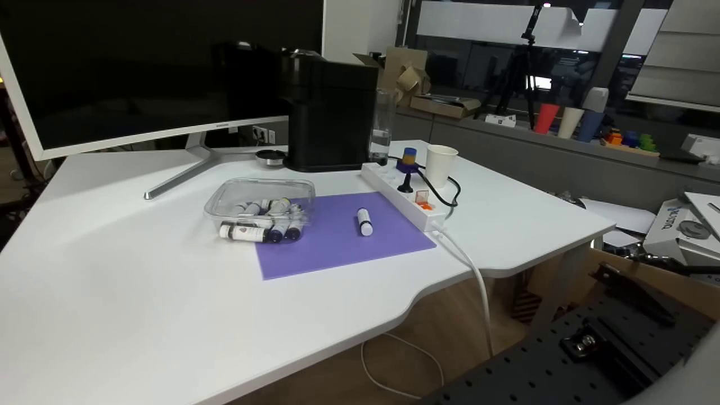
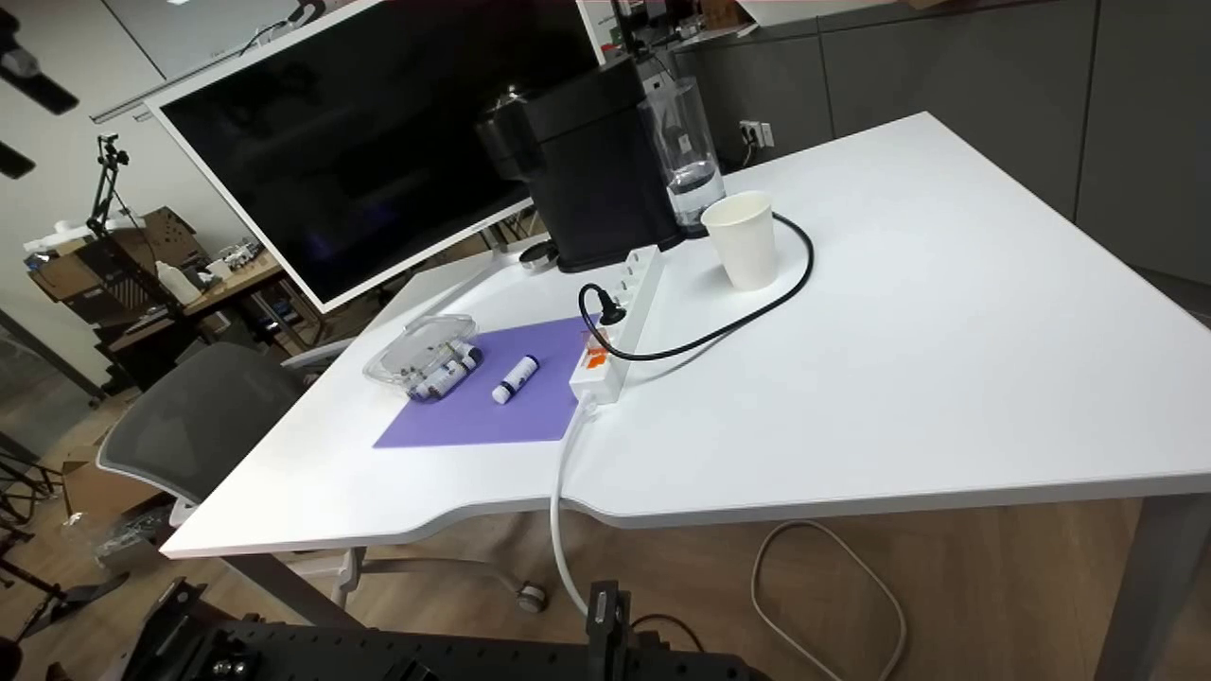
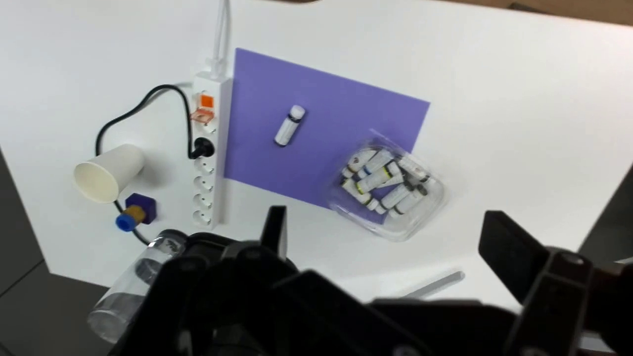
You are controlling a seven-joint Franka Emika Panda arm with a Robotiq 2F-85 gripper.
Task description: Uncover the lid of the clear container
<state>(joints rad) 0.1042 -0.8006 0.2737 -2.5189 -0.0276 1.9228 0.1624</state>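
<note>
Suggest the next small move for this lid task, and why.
Perhaps lower the open gripper toward the container: the fingers stand wide apart, holding nothing, and the container sits below, partly on the mat, untouched by them.

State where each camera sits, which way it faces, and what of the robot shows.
An exterior view: outside the robot, higher than the tabletop, facing the monitor; a pale shape, lower right, possibly the robot's.
An exterior view: outside the robot, higher than the tabletop, facing the black machine; dark fingertips, upper left, probably the robot's.
Wrist view: on the wrist, facing down at the clear container and purple mat; the open gripper shows at the bottom.
Both exterior views share monitor, machine, container, mat.
</note>
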